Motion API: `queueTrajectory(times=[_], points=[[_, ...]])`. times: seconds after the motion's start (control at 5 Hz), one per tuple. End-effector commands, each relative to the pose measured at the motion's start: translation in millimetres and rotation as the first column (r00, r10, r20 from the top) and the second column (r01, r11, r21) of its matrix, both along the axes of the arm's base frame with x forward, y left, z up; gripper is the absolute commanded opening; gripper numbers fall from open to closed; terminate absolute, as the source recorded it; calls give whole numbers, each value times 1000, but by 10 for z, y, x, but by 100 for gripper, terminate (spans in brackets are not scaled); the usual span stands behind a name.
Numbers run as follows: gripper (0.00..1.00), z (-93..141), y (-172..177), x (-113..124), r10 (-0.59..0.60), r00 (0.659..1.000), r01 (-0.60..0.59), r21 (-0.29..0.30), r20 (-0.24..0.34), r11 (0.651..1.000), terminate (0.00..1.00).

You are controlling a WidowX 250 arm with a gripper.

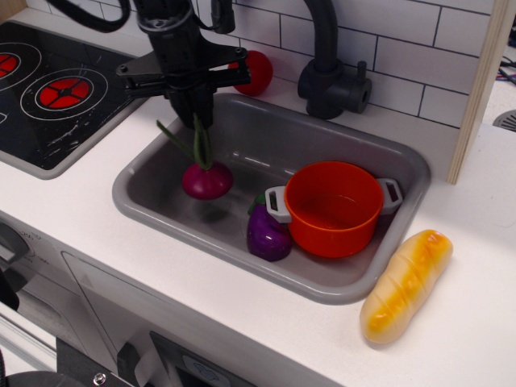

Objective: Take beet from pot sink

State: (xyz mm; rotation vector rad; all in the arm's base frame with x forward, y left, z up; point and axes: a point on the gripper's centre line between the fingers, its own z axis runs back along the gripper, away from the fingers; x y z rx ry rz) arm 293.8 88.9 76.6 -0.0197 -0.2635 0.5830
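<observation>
My black gripper [196, 121] is shut on the green stalks of the magenta beet [207, 180]. The beet hangs over the left part of the grey sink [153, 205], a little above its floor, with a shadow below it. The orange-red pot [334, 207] with grey-white handles stands empty in the right part of the sink, well to the right of the gripper.
A purple eggplant [268, 234] leans against the pot's left handle. A red ball [256, 71] sits behind the sink by the black faucet [330, 76]. A yellow bread loaf [405, 284] lies on the white counter at right. A black stovetop [56, 93] is at left.
</observation>
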Motion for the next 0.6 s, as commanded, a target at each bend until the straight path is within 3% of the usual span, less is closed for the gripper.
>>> queueTrajectory(times=[0.0, 0.2, 0.4], points=[[100, 67, 36, 146, 23, 999, -26, 62, 37, 998, 0], [100, 97, 2, 137, 15, 1000, -16, 39, 16, 999, 0], [100, 172, -52, 107, 21, 999, -22, 38, 37, 999, 0]])
